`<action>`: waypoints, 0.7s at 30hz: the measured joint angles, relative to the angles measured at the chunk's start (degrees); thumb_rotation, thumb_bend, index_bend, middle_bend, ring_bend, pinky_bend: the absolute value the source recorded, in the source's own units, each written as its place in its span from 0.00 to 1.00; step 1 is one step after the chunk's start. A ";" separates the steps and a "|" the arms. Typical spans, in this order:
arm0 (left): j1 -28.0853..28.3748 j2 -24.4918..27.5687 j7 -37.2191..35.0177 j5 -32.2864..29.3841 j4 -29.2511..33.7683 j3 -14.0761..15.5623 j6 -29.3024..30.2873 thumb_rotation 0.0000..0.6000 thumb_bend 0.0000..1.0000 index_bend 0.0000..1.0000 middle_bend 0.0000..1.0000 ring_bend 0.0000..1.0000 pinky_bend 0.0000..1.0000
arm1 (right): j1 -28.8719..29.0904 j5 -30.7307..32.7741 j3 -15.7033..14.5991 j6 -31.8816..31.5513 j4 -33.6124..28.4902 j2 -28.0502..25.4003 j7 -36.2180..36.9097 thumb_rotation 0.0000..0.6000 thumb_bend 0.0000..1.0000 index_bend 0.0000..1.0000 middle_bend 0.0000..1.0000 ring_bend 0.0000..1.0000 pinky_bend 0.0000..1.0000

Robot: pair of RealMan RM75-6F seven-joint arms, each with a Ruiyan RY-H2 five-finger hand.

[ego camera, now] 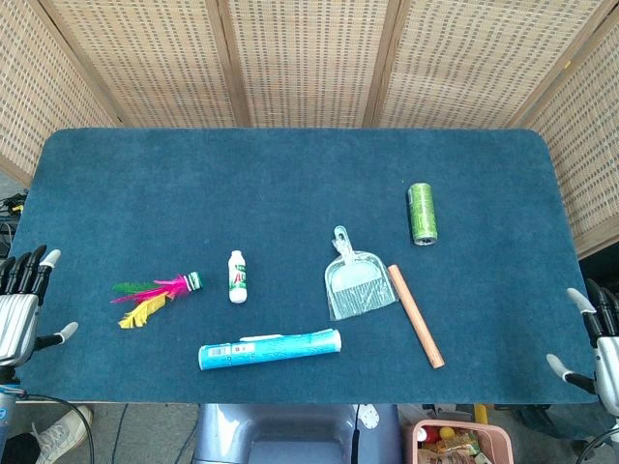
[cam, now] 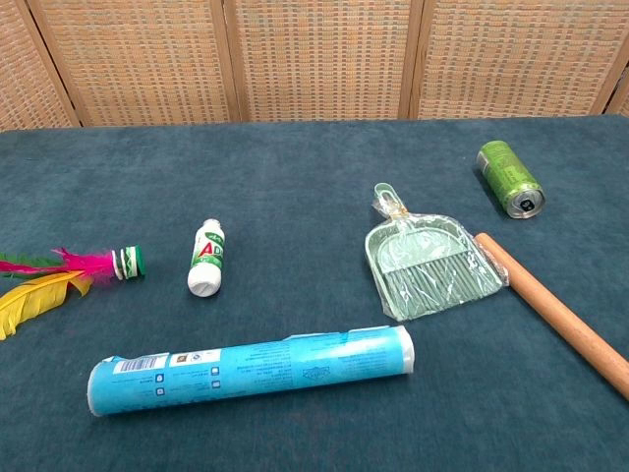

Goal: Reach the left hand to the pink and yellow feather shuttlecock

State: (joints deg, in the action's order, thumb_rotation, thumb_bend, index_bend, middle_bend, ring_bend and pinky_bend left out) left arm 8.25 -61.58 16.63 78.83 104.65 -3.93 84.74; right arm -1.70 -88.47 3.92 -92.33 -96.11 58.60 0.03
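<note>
- Big blue felt table [ego camera: 290, 174] takes up pretty much everything, with woven wicker screens [ego camera: 300, 58] standing behind it.
- Long blue tube [ego camera: 270, 349] lies on its side near the front edge, roughly in the middle.
- Wooden stick [ego camera: 416, 315] lies slanted, just right of the dustpan.
- Pale green mini dustpan and brush set [ego camera: 355, 280], wrapped in clear plastic, handle pointing toward the back.
- Left hand [ego camera: 21, 304] hangs off the table's left front corner, fingers spread and holding nothing. It's near the shuttlecock but clearly apart from it.
- Right hand [ego camera: 598, 338] sits off the right front corner, fingers apart too, nothing in it.
- Pink and yellow feather shuttlecock [ego camera: 155, 293] lies flat on the left side of the table, green base pointing right toward the bottle, feathers fanned out toward the left edge.
- Green can [ego camera: 422, 214] lies on its side, back right.
- Small white bottle [ego camera: 238, 276] with a green and red label lies between the shuttlecock and the dustpan.
</note>
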 measured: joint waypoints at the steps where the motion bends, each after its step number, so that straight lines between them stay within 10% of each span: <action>1: 0.00 -0.03 0.04 0.00 0.00 0.00 -0.03 1.00 0.00 0.00 0.00 0.00 0.00 | 0.00 0.00 0.00 0.00 -0.01 -0.01 0.03 1.00 0.00 0.00 0.00 0.00 0.00; 12: 2.41 -2.44 -1.13 -3.64 -3.78 -0.67 -6.47 1.00 0.01 0.00 0.00 0.00 0.00 | -0.25 0.33 0.17 -0.42 -0.31 -0.39 1.18 1.00 0.00 0.00 0.00 0.00 0.00; 21: 7.85 -11.26 -5.45 -10.18 -15.39 -2.85 -17.13 1.00 0.17 0.37 0.00 0.00 0.00 | 0.04 1.04 0.35 0.48 0.06 -0.76 2.73 1.00 0.00 0.00 0.00 0.00 0.00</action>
State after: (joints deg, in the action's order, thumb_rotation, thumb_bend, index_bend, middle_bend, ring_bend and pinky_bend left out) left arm 16.10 -72.83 11.18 68.65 89.27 -6.78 67.61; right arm -1.66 -87.43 4.27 -91.85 -96.05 57.84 2.76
